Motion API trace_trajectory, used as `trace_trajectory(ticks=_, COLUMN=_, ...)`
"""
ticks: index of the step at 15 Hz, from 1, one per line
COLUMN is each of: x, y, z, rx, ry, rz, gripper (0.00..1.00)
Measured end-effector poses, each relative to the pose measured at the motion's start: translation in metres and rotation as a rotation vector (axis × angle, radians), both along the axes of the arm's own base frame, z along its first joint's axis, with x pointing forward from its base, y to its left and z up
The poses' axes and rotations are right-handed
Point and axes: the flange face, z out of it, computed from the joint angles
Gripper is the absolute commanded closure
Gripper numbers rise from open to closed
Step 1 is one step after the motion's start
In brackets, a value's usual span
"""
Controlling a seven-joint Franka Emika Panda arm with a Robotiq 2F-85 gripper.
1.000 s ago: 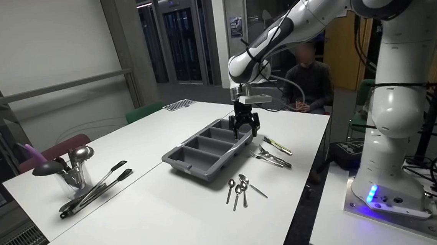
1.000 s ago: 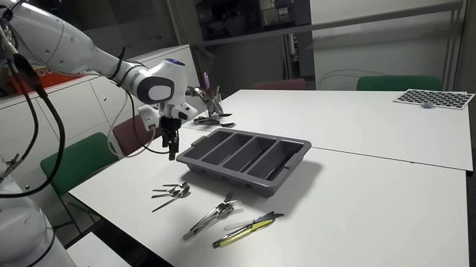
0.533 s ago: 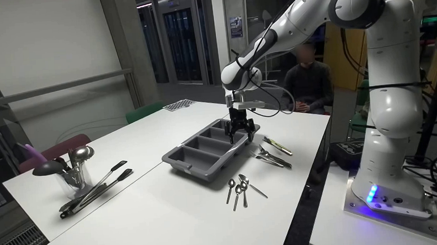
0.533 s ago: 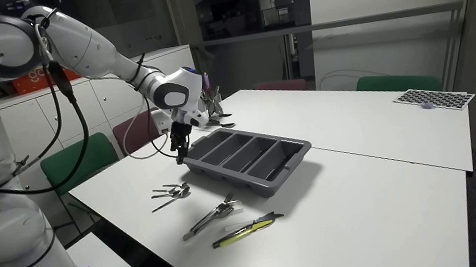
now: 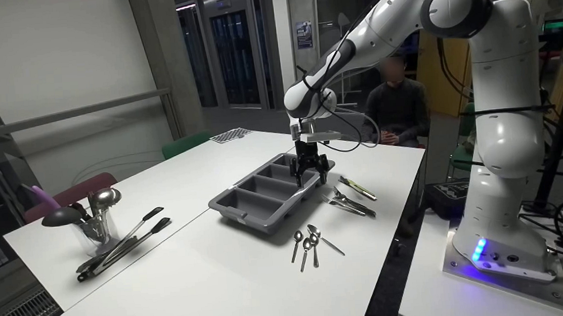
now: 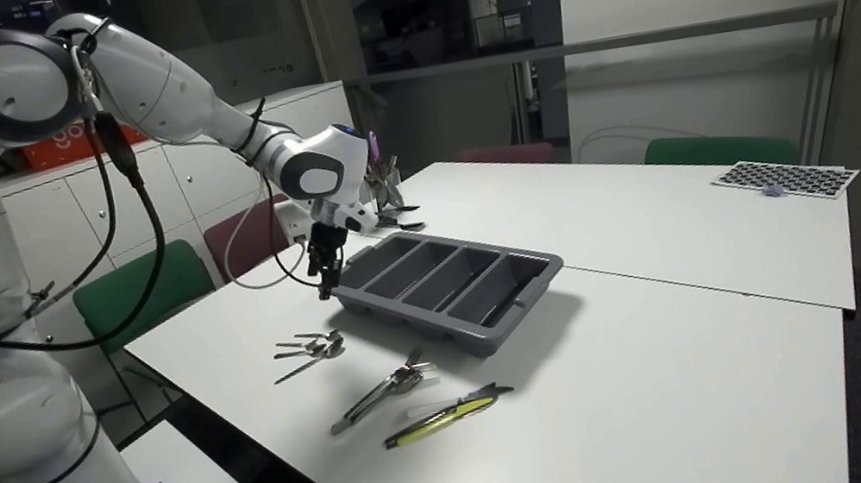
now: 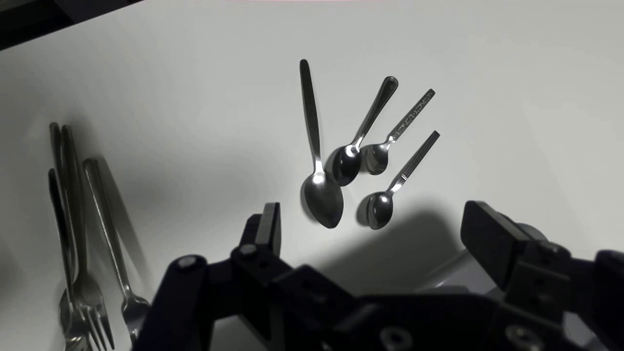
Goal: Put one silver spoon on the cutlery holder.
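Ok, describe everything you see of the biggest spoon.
The biggest spoon is silver, metal-looking, with an oval bowl and long, plain handle. It lies on the white table beside three smaller spoons, bowl toward the cutlery holder. Whether it touches the nearest one is unclear. The open gripper isn't touching it.

On the white rectangular table (image 5: 197, 293), in an exterior view, four slender silver metal spoons (image 5: 314, 239) lie before and right of the dark grey rectangular tray (image 5: 263, 186). Behind the spoons lie long silver metal forks (image 5: 356, 205); behind those, a long yellow-green utensil (image 5: 360, 190). My black two-fingered pincer (image 5: 312, 181) hangs above (over tray or table, I cannot tell).
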Motion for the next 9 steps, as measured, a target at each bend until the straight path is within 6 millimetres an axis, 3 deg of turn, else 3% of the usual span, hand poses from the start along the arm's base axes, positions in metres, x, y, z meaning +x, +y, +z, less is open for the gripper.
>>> trace_trajectory(ticks=9, x=-0.005, y=0.000, z=-0.051, rx=-0.010, ry=0.103, rz=-0.019, gripper=0.00)
